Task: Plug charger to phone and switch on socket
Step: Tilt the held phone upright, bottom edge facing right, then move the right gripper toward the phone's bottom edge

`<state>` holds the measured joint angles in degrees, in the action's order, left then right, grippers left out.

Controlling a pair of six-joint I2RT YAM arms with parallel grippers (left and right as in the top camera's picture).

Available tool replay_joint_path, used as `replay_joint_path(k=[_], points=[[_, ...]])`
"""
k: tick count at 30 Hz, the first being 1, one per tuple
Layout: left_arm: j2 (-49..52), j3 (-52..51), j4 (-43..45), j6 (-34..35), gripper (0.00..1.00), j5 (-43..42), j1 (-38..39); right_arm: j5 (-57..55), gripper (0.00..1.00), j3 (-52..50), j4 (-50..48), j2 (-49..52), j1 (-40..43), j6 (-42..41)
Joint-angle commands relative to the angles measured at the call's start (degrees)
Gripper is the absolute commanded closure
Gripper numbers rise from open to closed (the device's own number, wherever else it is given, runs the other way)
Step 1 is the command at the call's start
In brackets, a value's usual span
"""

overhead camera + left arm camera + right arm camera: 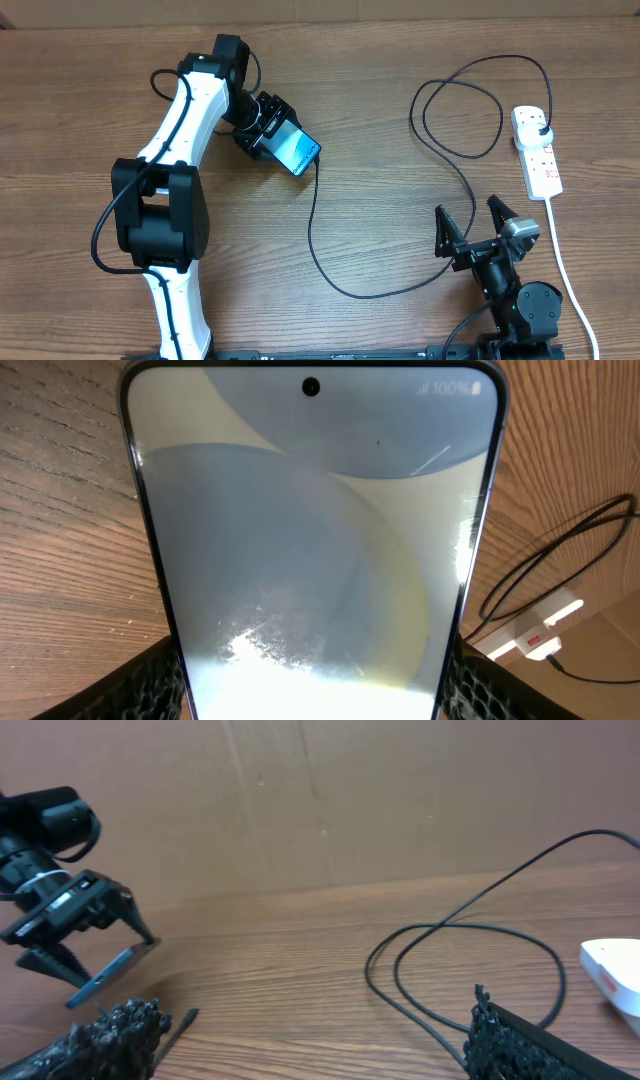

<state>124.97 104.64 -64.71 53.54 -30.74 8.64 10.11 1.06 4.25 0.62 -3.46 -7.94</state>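
Note:
My left gripper [272, 137] is shut on the phone [298, 151] and holds its sides, tilted above the table. The lit screen fills the left wrist view [310, 550], with the gripper's fingers [315, 695] at its lower edges. The phone also shows in the right wrist view [100, 977]. The charger cable [312, 235] loops across the table. Its black plug [541, 126] sits in the white socket [537, 152]. Its small tip [187, 1016] lies on the table near the phone's free end, apart from the phone. My right gripper [470, 222] is open and empty, well above the table near the front edge.
The socket's thick white cord [566, 262] runs down the right side past the right arm. The cable makes a double loop [480, 935] left of the socket [612, 970]. A brown cardboard wall [350, 800] stands behind the table. The socket and cable also show in the left wrist view [535, 630].

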Motion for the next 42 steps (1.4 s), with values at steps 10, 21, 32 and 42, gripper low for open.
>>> replay_joint_path(k=[10, 21, 32, 42], points=[[0.11, 2.03, -0.04, -2.16, 0.63, -0.24, 0.39, 10.93, 0.0, 0.66, -0.74, 2.38, -0.33, -11.13], [0.11, 2.03, -0.02, -2.14, 0.63, -0.83, 0.39, 23.45, 0.0, 10.6, -0.79, 20.9, -0.33, -13.31], [0.11, 2.03, 0.04, -2.12, 0.64, -2.32, 0.39, 44.02, 0.0, 29.94, -0.79, 57.9, -0.35, -13.27], [0.11, 2.03, 0.0, -0.7, 0.64, -2.71, 0.39, 48.33, 0.0, 39.19, -4.17, 76.41, -7.52, -13.31]])
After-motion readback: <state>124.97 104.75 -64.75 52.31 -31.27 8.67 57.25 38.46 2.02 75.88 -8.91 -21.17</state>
